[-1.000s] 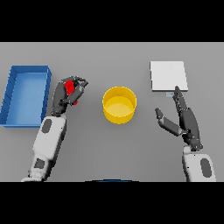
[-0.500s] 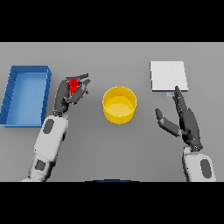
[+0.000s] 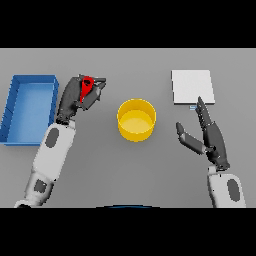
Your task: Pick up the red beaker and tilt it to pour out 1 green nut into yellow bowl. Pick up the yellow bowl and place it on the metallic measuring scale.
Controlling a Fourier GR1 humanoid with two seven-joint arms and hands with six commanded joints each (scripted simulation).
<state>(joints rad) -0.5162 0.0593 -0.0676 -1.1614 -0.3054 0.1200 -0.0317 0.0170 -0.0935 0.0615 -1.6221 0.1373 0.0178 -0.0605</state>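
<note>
Left robot hand, gripping the red beaker, has carried it slightly toward 12 o'clock, no nearer the yellow bowl, so pouring doesn't look close.

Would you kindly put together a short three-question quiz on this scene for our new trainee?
1. True or false: the left hand is curled round the red beaker.
2. Which lies nearest the right hand? A) blue bin B) scale C) beaker
3. Fill in: the yellow bowl sits on the ____, between the two hands.

Key: 1 true; 2 B; 3 table.
</note>
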